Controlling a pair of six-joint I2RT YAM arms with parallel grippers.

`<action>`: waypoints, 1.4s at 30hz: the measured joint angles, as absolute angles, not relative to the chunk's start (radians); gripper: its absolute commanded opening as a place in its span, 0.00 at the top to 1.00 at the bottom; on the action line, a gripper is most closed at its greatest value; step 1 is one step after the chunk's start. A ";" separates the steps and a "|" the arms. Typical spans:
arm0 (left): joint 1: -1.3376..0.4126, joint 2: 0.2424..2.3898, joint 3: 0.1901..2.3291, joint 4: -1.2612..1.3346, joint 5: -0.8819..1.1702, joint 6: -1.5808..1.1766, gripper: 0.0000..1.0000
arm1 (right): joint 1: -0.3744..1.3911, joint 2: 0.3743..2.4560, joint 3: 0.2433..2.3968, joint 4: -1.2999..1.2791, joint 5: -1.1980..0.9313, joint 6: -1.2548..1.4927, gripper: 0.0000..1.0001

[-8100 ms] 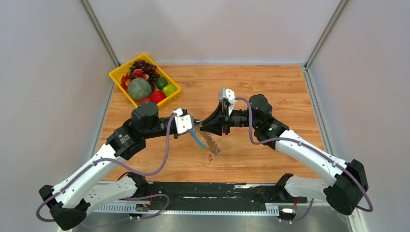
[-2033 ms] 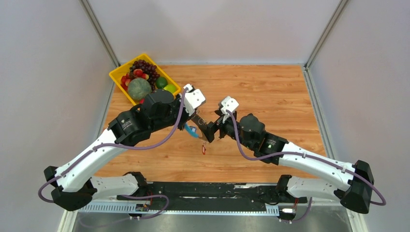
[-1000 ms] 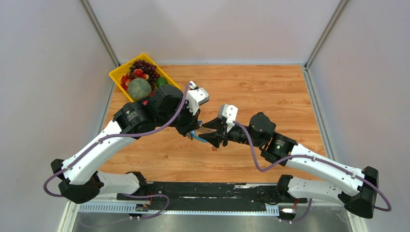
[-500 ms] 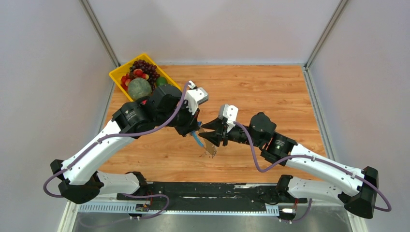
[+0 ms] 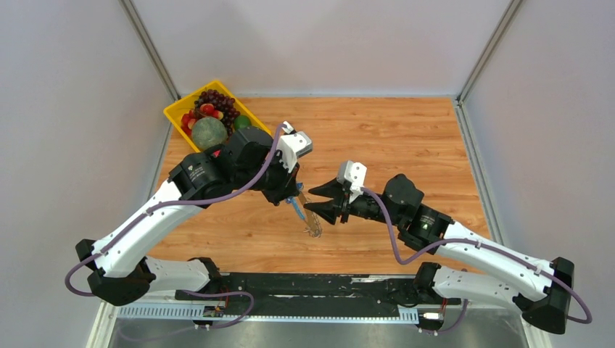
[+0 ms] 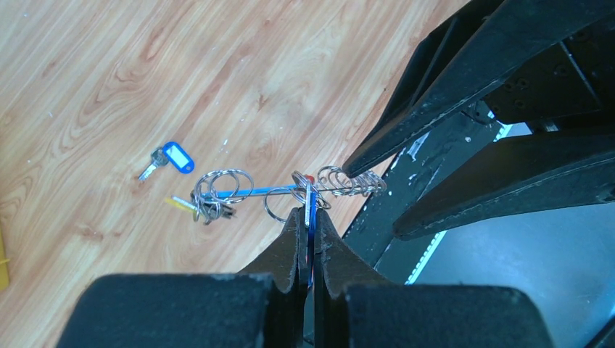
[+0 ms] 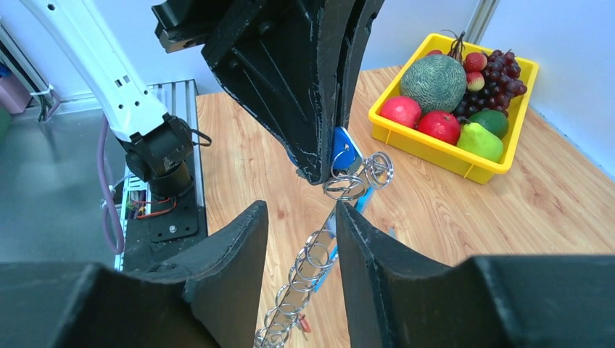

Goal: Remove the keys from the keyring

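Right hand (image 5: pixel 317 204) drew back rightward, spread apart | left hand (image 6: pixel 310 220) angled downward, clamped on keyring (image 5: pixel 310 220)

Light-blue and silver keyring (image 6: pixel 250 192), blue-headed key (image 6: pixel 174 156), yellow tray (image 7: pixel 450 161), orange-brown wood-grain table (image 7: pixel 508 217)

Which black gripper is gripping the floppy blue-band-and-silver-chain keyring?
The left gripper, shut on the keyring at a blue key tag; the right gripper is open, holding nothing.

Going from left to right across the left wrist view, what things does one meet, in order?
blue-headed key, apart from the rings → hanging end of the keyring → left gripper, shut on a blue key tag → right gripper, open. The yellow-headed key overlaps the first two, so it is left out.
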State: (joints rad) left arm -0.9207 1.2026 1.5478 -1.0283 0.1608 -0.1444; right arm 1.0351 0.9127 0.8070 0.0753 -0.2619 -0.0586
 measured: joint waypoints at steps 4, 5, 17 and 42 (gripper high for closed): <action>-0.920 1.203 1.548 -1.028 0.166 -0.145 1.00 | 1.035 0.899 0.804 0.076 -0.263 -0.058 0.59; -0.921 1.203 1.548 -1.028 0.168 -0.145 1.00 | 1.035 0.900 0.804 0.076 -0.263 -0.058 0.60; -0.920 1.203 1.558 -1.030 0.188 -0.152 1.00 | 1.035 0.965 0.815 0.076 -0.274 -0.070 0.64; -0.918 1.203 1.566 -1.031 0.220 -0.152 1.00 | 1.034 0.980 0.839 0.091 -0.274 -0.083 0.89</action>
State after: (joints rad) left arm -0.9184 1.2026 1.5658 -1.0313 0.2199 -0.1516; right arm 1.0336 0.9802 0.8387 0.0910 -0.2745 -0.0834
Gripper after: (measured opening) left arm 0.019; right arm 0.154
